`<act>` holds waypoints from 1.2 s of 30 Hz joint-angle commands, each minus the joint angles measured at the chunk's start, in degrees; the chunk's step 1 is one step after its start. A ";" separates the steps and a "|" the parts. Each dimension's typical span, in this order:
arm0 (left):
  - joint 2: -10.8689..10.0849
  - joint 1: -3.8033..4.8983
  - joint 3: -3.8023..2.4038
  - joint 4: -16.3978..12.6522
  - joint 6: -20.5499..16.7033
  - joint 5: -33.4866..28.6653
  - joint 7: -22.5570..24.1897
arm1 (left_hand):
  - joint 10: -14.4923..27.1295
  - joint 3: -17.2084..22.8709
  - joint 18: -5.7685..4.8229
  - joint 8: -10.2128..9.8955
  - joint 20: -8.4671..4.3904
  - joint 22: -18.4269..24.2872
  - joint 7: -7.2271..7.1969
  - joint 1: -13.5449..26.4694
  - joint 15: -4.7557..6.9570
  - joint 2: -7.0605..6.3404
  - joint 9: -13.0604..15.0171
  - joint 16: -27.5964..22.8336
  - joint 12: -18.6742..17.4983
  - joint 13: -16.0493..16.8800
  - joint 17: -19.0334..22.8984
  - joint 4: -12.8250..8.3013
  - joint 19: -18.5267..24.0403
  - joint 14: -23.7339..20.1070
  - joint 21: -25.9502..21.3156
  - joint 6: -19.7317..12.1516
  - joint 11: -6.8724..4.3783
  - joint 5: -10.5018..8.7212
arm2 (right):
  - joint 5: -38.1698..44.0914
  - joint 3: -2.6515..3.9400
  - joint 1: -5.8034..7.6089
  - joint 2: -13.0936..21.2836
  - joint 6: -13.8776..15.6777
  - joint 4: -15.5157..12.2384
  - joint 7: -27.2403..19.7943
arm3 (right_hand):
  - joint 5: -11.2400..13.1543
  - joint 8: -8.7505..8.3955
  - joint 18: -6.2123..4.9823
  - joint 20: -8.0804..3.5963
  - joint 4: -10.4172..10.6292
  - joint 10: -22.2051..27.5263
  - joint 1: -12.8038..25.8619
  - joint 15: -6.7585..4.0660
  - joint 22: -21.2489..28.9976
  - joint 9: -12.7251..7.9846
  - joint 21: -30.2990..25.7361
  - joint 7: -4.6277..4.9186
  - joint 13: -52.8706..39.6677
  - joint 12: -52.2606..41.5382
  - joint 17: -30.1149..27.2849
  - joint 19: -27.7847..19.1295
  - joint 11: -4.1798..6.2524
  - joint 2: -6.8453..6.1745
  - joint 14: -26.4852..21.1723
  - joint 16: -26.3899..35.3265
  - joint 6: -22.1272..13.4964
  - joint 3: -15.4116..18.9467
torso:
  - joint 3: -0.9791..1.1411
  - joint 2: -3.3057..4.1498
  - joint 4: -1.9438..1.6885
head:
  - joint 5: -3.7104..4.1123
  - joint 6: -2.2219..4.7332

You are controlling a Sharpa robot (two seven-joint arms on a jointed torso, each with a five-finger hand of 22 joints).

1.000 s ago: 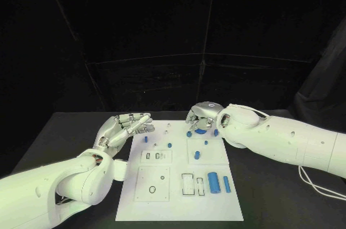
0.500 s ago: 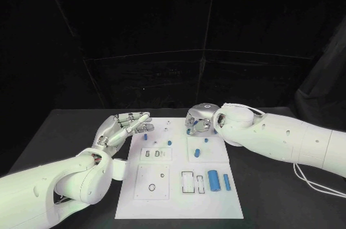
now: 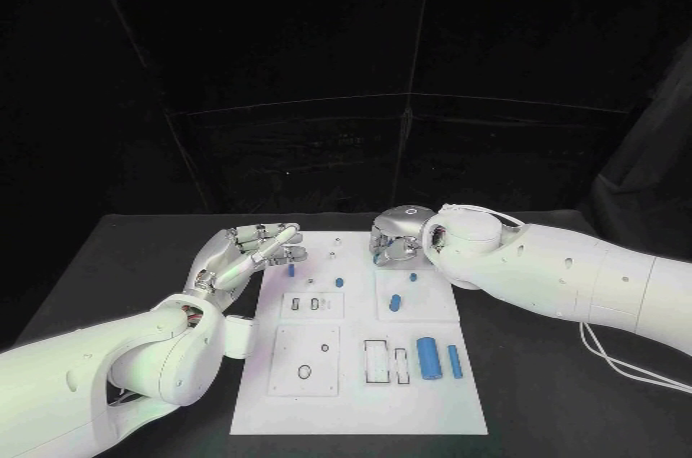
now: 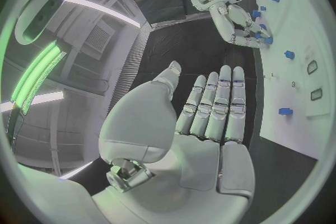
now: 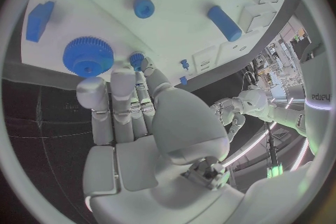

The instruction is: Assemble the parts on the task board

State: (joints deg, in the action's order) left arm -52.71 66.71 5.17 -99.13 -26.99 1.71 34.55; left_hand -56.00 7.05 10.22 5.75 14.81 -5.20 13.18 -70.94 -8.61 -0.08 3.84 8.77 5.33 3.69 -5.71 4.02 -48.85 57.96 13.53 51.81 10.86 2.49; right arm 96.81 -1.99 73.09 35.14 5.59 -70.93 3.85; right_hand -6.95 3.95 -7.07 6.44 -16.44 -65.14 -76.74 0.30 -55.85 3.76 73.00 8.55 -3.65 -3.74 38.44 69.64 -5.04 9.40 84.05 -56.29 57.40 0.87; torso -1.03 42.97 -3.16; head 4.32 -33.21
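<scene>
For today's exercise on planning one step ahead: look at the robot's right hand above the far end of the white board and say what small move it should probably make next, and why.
Probably lower the right hand a little and close its fingers on the blue gear. The wrist view shows the fingertips just beside the gear, holding nothing, while the left hand waits open at the edge of the white board.

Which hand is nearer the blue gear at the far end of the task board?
Right. The right hand hovers with its fingertips beside the blue gear. The left hand is open at the task board's left edge, farther away.
</scene>
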 commanded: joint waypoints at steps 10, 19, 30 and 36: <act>-0.11 0.12 -0.04 0.05 0.47 0.45 -0.22 | 0.18 -0.25 0.24 -0.31 0.36 0.12 1.01 -0.04 -0.29 0.43 -0.09 -0.42 -0.39 -0.06 0.08 -0.27 -0.05 -0.11 -0.28 0.07 0.42 0.24 | 0.52 0.02 0.12 -0.64 -1.94 0.79 -0.21 | 2.23 -0.22 0.84 -0.09 -0.07 -1.26 0.19 -0.18 -2.37 0.00 1.78 0.18 0.04 0.13 2.48 0.83 -0.01 0.99 0.25 -3.07 0.77 -2.75 | -0.02 0.23 -0.02 | -0.02 -0.28; -0.15 0.13 -0.04 0.27 0.61 0.45 -0.36 | 0.29 -0.28 0.25 -0.46 0.38 0.19 1.06 -0.10 -0.32 0.45 -0.11 -0.51 -0.54 -0.07 0.10 -0.39 -0.09 -0.09 -0.36 -0.02 0.46 0.23 | 0.51 -0.01 0.11 -0.96 -2.66 1.43 -0.22 | 2.48 -0.26 0.86 -0.04 -0.07 -1.20 0.45 -0.14 -2.57 -0.02 1.98 0.19 0.06 0.19 2.55 0.76 -0.06 0.41 0.08 -3.40 0.73 -3.09 | -0.03 0.34 0.01 | -0.05 -0.30; -0.17 0.14 -0.05 0.35 0.74 0.45 -0.55 | 0.36 -0.30 0.24 -0.53 0.39 0.23 1.08 -0.13 -0.33 0.47 -0.11 -0.57 -0.63 -0.07 0.11 -0.45 -0.10 -0.09 -0.40 -0.07 0.49 0.23 | 0.28 -0.02 0.10 -1.03 2.11 1.44 -0.88 | 2.25 -0.05 0.99 -0.04 -0.19 -1.78 -0.32 -0.21 -3.66 0.07 2.76 0.24 -0.01 0.03 3.74 1.06 -0.01 0.41 -0.03 -4.80 1.37 -5.17 | -0.05 0.42 -0.01 | -0.06 -0.38; -0.35 0.15 -0.05 0.44 0.80 0.45 -0.62 | 0.42 -0.30 0.25 -0.61 0.41 0.27 1.09 -0.18 -0.35 0.50 -0.11 -0.61 -0.71 -0.08 0.11 -0.52 -0.12 -0.07 -0.44 -0.11 0.51 0.22 | -1.95 0.01 0.09 0.26 9.67 -0.27 -1.51 | 2.22 0.00 1.11 -0.08 -0.11 -2.46 -0.57 -0.21 -4.51 0.09 3.44 0.37 0.01 0.11 4.36 1.33 0.03 0.06 -0.12 -5.78 2.20 -7.27 | -0.05 0.41 0.02 | -0.27 -0.33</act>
State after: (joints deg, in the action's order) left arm -53.02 66.76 5.17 -98.66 -26.92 1.76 33.78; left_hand -55.79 6.79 10.21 5.49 14.81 -4.98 13.18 -70.94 -8.61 -0.08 3.80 8.42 4.97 3.71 -5.67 3.75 -48.85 57.96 13.31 51.81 11.06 2.48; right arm 96.25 -2.03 73.02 35.33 8.92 -70.75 3.15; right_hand -4.53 3.92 -7.10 6.44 -16.57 -67.37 -77.19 0.30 -60.31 3.81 76.22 8.89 -3.58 -3.63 42.76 70.66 -5.01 9.65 84.05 -61.89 59.18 -6.16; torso -1.07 43.37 -3.16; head 4.10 -33.55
